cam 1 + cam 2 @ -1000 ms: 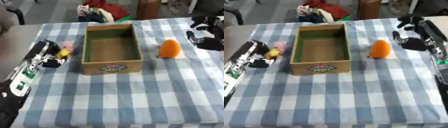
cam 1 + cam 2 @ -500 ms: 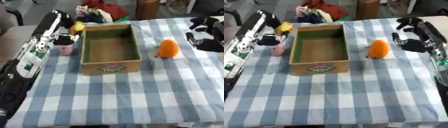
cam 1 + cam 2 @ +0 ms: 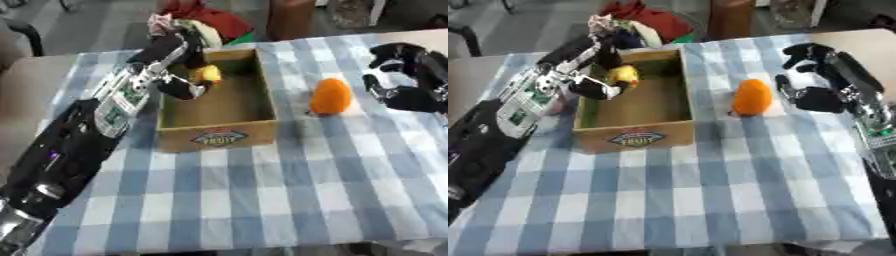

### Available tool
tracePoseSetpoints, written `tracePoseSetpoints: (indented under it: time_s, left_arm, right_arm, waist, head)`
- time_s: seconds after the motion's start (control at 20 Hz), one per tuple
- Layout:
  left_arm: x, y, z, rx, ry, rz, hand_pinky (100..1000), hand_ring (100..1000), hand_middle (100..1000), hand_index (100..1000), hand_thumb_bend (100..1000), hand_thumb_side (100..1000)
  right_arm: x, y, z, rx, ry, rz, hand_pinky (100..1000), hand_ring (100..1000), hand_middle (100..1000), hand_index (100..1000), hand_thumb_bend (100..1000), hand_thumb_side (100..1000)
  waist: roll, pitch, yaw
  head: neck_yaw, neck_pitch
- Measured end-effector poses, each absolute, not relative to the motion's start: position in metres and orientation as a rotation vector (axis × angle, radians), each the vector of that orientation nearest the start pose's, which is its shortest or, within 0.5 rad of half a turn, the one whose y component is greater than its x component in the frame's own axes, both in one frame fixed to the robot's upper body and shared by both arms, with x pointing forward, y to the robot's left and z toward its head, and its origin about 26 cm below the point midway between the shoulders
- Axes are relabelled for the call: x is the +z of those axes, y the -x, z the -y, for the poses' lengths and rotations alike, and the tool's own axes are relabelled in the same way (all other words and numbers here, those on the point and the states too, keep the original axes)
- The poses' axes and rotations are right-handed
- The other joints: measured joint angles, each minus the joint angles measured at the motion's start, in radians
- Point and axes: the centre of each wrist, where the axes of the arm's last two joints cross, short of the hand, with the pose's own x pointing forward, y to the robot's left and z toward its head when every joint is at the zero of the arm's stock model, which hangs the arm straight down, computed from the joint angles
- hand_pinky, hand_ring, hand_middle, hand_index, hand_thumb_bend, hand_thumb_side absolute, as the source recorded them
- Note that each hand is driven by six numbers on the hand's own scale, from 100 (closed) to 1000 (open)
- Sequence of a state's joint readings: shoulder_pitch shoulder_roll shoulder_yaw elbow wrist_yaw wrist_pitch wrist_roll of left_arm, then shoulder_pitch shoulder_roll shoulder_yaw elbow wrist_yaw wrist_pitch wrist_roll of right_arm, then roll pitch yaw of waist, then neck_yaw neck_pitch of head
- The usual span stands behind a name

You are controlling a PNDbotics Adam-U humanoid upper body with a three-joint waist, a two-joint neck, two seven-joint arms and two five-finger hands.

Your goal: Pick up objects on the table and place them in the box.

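The left robot hand grasps a yellow toy with curled fingers, holding it over the inside of the box. An orange fruit lies on the checked counter just right of the box (apart from it), with the right robot hand near it, fingers relaxed and holding nothing.

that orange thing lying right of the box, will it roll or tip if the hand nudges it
Probably yes. The orange object looks rounded and egg-like, lying on its side on the checked tablecloth, so a sideways nudge from the right hand would likely set it rolling. Its smooth-looking surface may also slip between fingers; what it is made of can't be told.
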State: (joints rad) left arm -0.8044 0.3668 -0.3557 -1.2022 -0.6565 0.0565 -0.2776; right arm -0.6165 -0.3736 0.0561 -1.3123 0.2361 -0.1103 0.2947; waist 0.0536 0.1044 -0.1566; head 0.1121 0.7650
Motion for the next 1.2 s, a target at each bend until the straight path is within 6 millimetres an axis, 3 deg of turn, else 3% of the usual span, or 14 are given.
tracePoseSetpoints:
  time_s: [0.2,0.25,0.35,0.5,0.55,0.85,1.05,1.2]
  left_arm:
    - [0.144,-0.446,-0.195,-1.418,-0.639,1.512,742,717,725,772,495,104]
    - [0.142,-0.447,-0.195,-1.422,-0.64,1.504,746,722,748,786,540,185]
    - [0.14,-0.448,-0.197,-1.418,-0.65,1.508,747,721,751,782,558,238]
    - [0.148,-0.448,-0.202,-1.356,-0.683,1.554,733,688,714,759,497,173]
    - [0.153,-0.447,-0.204,-1.323,-0.697,1.574,730,676,694,739,448,110]
    - [0.181,-0.441,-0.23,-1.077,-0.821,1.66,732,674,684,727,391,100]
    - [0.18,-0.439,-0.253,-0.985,-0.892,1.615,730,676,691,739,395,100]
    - [0.169,-0.44,-0.271,-0.964,-0.92,1.539,727,675,693,744,398,100]
  right_arm:
    - [0.148,-0.417,0.277,0.885,0.257,1.841,836,921,625,819,187,125]
    - [0.148,-0.417,0.277,0.886,0.256,1.839,836,921,625,819,185,125]
    - [0.148,-0.417,0.277,0.886,0.256,1.838,836,921,625,819,186,124]
    - [0.147,-0.417,0.277,0.886,0.257,1.837,836,921,625,819,184,125]
    - [0.147,-0.417,0.277,0.886,0.257,1.837,837,921,625,819,183,125]
    - [0.147,-0.417,0.277,0.887,0.258,1.835,837,921,624,819,179,125]
    - [0.146,-0.417,0.278,0.886,0.259,1.832,837,921,624,819,177,124]
    - [0.145,-0.417,0.278,0.886,0.259,1.831,837,921,624,819,176,124]
  waist:
    - [0.001,0.0,-0.002]
    - [0.001,0.0,-0.002]
    - [0.001,0.0,-0.002]
    - [0.001,0.0,0.001]
    - [0.001,-0.001,0.002]
    - [0.001,-0.001,0.007]
    - [0.005,-0.001,0.009]
    - [0.006,-0.001,0.012]
  head:
    - [0.0,0.0]
    - [0.0,0.0]
    - [-0.001,0.0]
    - [-0.002,0.0]
    - [-0.003,0.0]
    - [-0.009,0.0]
    - [-0.012,0.0]
    - [-0.016,0.0]
